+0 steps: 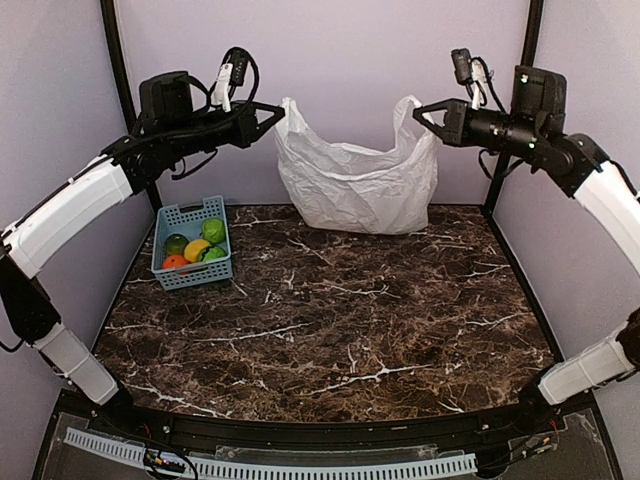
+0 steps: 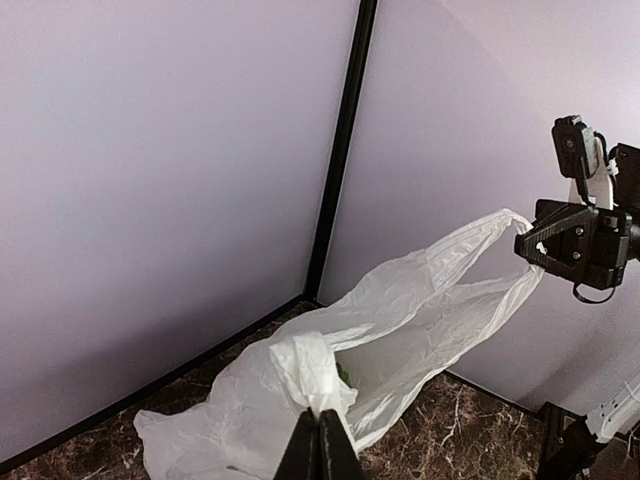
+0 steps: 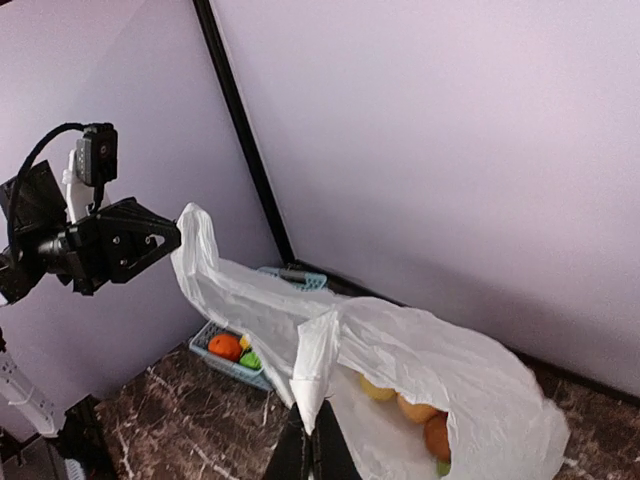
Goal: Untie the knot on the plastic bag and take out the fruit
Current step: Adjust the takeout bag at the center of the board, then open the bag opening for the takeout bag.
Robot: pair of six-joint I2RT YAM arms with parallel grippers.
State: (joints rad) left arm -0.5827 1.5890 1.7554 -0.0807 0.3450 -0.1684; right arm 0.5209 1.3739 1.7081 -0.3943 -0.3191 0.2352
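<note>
The white plastic bag [image 1: 355,185] stands at the back of the table, mouth held open, no knot showing. My left gripper [image 1: 278,112] is shut on the bag's left handle [image 2: 310,370] and holds it up. My right gripper [image 1: 420,110] is shut on the right handle [image 3: 310,360], also raised. In the right wrist view the bag [image 3: 490,370] holds a yellow fruit [image 3: 375,390], two orange fruits [image 3: 415,408] and a bit of green. The left wrist view shows my own gripper [image 2: 320,440], the bag [image 2: 400,310] and the right gripper [image 2: 525,245] beyond it.
A small blue lattice basket [image 1: 195,275] sits at the left of the marble table, holding green, yellow and orange fruits [image 1: 196,249]. It also shows in the right wrist view [image 3: 240,368]. Purple walls and black corner posts close off the back.
</note>
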